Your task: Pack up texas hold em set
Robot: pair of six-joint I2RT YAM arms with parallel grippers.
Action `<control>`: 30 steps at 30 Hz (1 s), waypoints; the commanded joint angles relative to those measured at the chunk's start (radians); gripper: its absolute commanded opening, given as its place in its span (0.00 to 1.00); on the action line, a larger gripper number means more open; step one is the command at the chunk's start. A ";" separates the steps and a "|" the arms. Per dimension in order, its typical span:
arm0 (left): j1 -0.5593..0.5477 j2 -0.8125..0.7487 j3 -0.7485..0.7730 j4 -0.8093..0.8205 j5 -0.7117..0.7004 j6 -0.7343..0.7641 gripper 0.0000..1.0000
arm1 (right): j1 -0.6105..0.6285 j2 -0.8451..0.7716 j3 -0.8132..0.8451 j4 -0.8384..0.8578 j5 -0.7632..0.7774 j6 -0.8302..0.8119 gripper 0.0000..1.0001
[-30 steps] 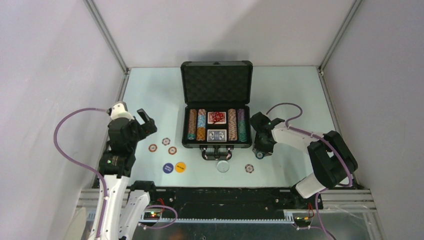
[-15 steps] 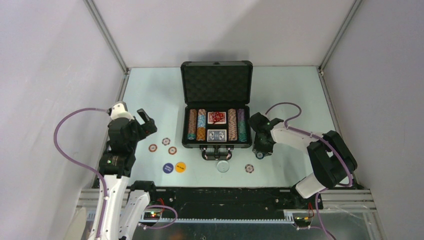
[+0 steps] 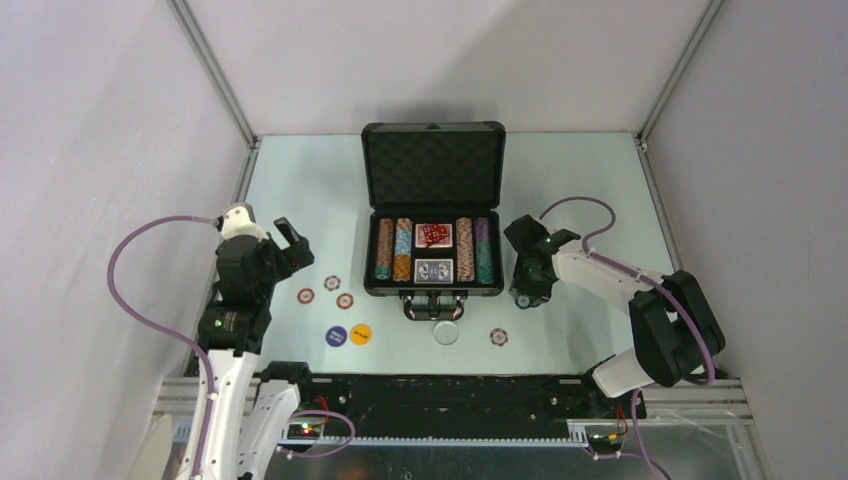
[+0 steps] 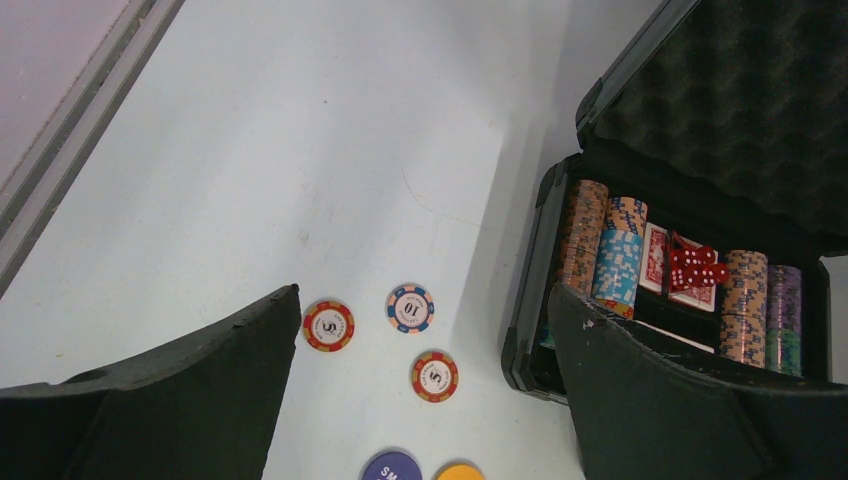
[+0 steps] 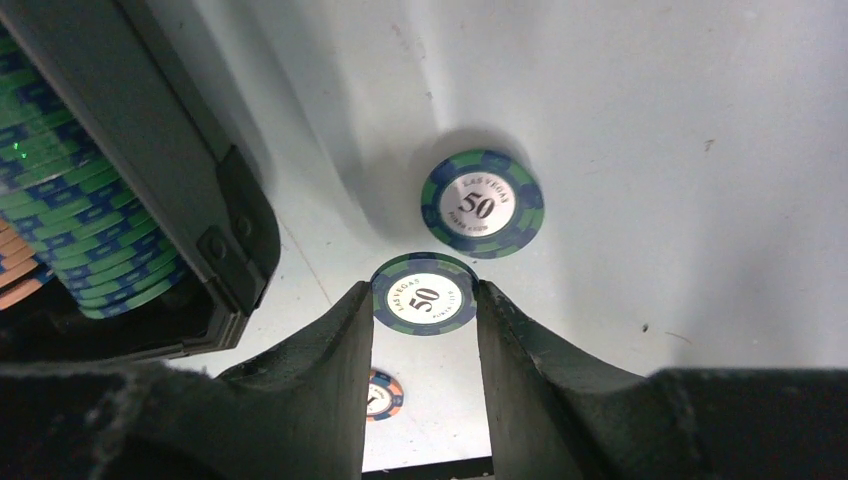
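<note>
- Setting: a pale table (image 3: 300, 180) between plain grey walls. The open black case (image 3: 433, 170) stands mid-table with its lid upright.
- Right gripper (image 5: 423, 300): clamped on the rim of a green chip (image 5: 424, 297) marked 50, just beside the case's right wall. A second green chip (image 5: 482, 203) lies flat on the table just beyond it.
- Left gripper (image 4: 425, 295): spread wide and empty, hovering over three loose chips (image 4: 434, 376) left of the case.
- Done, judging by the layout: chip rows (image 3: 385, 250), two card decks (image 3: 434, 271) and red dice (image 3: 433, 234) sit in the case.
- Left to do: pack both green chips, the three loose chips and a single chip (image 3: 499, 337) near the front edge. The purple button (image 3: 336, 335), yellow button (image 3: 360, 334) and clear button (image 3: 445, 332) also remain, and then the lid must close.
- Change from a second earlier: the right wrist has shifted slightly away from the front edge and its elbow has swung outward. The left arm and all loose pieces are unchanged.
</note>
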 commanded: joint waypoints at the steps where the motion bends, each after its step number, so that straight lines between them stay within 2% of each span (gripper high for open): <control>1: 0.007 -0.003 -0.002 0.021 -0.005 0.025 0.98 | -0.049 -0.023 0.030 -0.010 0.006 -0.035 0.44; 9: 0.007 -0.004 -0.001 0.021 -0.006 0.025 0.98 | -0.131 -0.010 0.030 0.019 -0.020 -0.084 0.44; 19: 0.007 -0.002 -0.001 0.021 -0.006 0.025 0.98 | -0.148 0.029 0.030 0.047 -0.023 -0.091 0.44; 30: 0.007 -0.003 -0.001 0.021 -0.006 0.025 0.98 | -0.150 0.049 0.030 0.055 -0.024 -0.093 0.52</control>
